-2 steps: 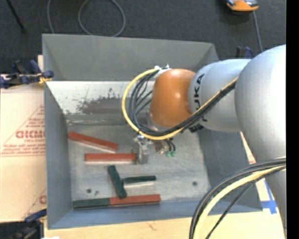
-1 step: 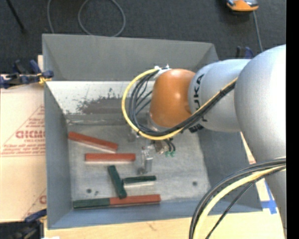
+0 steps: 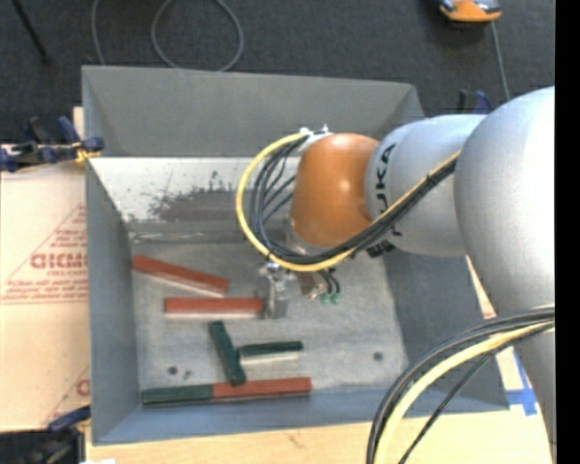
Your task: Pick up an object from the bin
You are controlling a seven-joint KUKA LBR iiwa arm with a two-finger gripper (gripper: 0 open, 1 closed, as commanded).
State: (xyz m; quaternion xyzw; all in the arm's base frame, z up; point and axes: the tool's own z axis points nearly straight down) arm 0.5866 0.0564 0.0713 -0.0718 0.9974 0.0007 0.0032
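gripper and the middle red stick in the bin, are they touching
Cannot tell. In the camera view the gripper overlaps the right end of the middle red stick, so neither contact nor a gap shows plainly.

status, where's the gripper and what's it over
Gripper down at right end of middle red-brown bar. Grasp unclear. Second red-brown bar close, toward back wall; dark green bars apart in front.

Grey metal bin (image 3: pixel 108 336), red-brown sticks (image 3: pixel 211 306), dark green sticks (image 3: pixel 225 352) on floor
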